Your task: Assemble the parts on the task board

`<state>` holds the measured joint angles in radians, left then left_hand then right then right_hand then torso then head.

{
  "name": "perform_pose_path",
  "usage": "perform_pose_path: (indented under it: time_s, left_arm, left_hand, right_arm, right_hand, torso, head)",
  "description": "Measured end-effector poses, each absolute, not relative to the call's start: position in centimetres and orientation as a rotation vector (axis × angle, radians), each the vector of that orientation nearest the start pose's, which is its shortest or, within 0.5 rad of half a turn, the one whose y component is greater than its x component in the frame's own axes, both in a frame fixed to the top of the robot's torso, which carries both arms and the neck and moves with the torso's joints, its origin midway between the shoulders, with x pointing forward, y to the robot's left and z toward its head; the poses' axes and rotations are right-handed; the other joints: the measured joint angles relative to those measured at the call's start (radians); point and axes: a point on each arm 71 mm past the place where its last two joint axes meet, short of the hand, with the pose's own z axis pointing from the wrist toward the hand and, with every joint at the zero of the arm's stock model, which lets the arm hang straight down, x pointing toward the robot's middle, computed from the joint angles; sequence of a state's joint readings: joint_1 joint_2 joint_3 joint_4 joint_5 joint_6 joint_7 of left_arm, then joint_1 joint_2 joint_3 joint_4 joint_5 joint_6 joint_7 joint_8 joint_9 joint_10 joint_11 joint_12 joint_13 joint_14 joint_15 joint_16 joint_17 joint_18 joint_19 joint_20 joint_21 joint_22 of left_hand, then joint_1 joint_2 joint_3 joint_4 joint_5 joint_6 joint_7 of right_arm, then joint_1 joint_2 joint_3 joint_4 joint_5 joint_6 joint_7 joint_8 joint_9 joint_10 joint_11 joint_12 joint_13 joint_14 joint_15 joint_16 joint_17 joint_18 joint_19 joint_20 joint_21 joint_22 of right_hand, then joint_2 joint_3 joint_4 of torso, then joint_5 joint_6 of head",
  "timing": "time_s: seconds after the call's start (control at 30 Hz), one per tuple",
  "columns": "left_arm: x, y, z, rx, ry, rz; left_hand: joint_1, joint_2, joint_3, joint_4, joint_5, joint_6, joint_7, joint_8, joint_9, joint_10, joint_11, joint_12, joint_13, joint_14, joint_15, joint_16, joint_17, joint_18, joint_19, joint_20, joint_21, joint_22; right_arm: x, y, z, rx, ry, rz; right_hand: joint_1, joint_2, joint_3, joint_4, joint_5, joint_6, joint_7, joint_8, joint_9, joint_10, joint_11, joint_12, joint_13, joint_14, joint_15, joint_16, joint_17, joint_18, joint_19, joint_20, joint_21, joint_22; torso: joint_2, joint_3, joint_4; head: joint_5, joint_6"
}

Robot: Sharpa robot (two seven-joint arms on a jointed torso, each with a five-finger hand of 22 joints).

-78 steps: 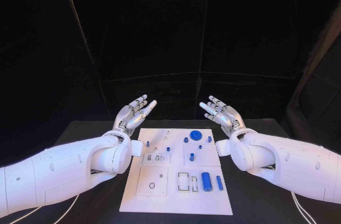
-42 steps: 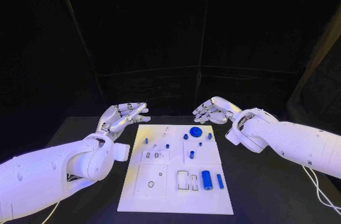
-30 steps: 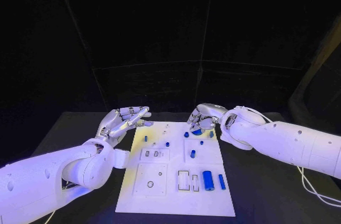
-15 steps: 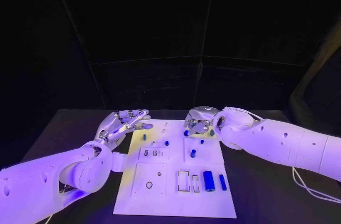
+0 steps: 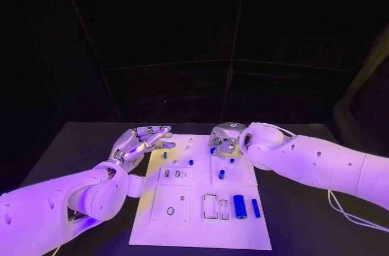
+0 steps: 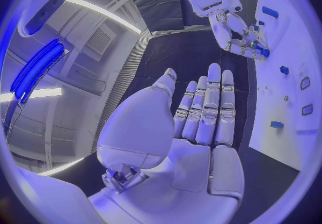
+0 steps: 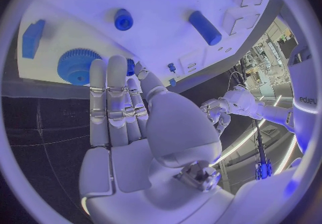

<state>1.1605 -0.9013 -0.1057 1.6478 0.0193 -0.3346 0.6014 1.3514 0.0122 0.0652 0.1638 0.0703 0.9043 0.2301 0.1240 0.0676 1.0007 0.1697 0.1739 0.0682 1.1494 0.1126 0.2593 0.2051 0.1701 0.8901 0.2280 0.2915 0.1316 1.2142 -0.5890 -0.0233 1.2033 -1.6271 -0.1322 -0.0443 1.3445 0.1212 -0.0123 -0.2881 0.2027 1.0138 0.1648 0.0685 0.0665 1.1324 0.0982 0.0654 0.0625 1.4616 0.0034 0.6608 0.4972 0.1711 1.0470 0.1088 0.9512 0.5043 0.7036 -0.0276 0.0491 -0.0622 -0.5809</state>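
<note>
The white task board (image 5: 185,214) lies in the middle of the black table. Blue parts sit on it: a thick cylinder (image 5: 240,206), a thin bar (image 5: 256,207) and small pegs (image 5: 220,175). My right hand (image 5: 225,138) hovers over the board's far end, fingers pointing down. Its straight fingertips (image 7: 107,71) lie right beside the blue gear (image 7: 75,65); I cannot tell whether they touch it. It holds nothing. My left hand (image 5: 142,142) floats at the board's far left corner, fingers (image 6: 209,100) stretched out and empty.
In the right wrist view a blue cylinder (image 7: 204,27), a round peg (image 7: 123,19) and a blue block (image 7: 31,37) lie near the gear. Black table (image 5: 316,211) surrounds the board. Dark curtains stand behind.
The right hand came down from a raised, palms-up pose. The right hand swung in over the board's far end and lowered onto the gear's spot. The left hand has hardly moved lately.
</note>
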Motion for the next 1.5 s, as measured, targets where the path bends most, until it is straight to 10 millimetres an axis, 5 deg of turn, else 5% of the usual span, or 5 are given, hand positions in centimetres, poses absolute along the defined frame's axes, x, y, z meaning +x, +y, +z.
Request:
perform_pose_path:
  time_s: [0.63,0.93,1.5]
  left_arm:
    - [45.2,20.6,-19.9,-1.074,1.337,-1.648]
    - [45.3,20.6,-20.0,-1.077,1.344,-1.646]
    - [45.4,20.5,-20.0,-1.081,1.355,-1.645]
  left_hand:
    - [0.004,0.004,0.003,-0.003,0.0,0.0,0.0,0.0,-0.001,0.0,0.0,0.0,0.0,0.0,0.0,0.0,0.003,0.0,0.0,0.0,0.0,-0.001]
    - [0.004,0.004,0.004,-0.004,0.0,0.0,0.0,-0.004,-0.002,0.0,0.0,-0.005,0.0,0.0,0.0,0.0,0.006,0.0,0.003,0.004,0.0,-0.002]
    - [0.008,0.008,0.006,-0.005,0.0,0.0,0.0,-0.004,-0.002,0.0,0.0,-0.005,-0.001,0.0,0.0,0.0,0.007,0.0,0.003,0.004,0.0,-0.003]
  right_arm:
    - [54.0,-15.4,-20.1,-0.417,1.748,0.507]
    - [53.9,-15.2,-19.8,-0.409,1.712,0.521]
    - [55.1,-13.2,-18.5,-0.302,1.571,0.559]
  right_hand:
    - [0.001,0.012,0.096,0.0,-0.036,0.02,-0.005,0.0,-0.001,0.019,-0.004,0.0,0.0,0.0,0.0,0.159,0.138,0.0,-0.014,0.0,0.07,0.042]
    - [-0.011,0.024,0.181,0.001,-0.099,0.079,-0.015,0.01,0.004,0.086,-0.021,0.007,0.004,0.005,-0.005,0.257,0.226,0.0,0.014,-0.012,0.148,0.142]
    - [-0.054,-0.012,0.259,0.013,-0.1,0.081,-0.016,0.001,0.005,0.082,-0.017,0.0,0.003,0.005,-0.005,0.277,0.231,0.0,0.01,-0.008,0.166,0.155]
  torso:
    - [0.014,0.0038,0.0017]
    - [0.017,0.0045,0.0019]
    - [0.026,0.0037,0.0071]
  head:
    - [-0.001,0.001]
    - [-0.001,0.001]
    - [-0.002,0.015]
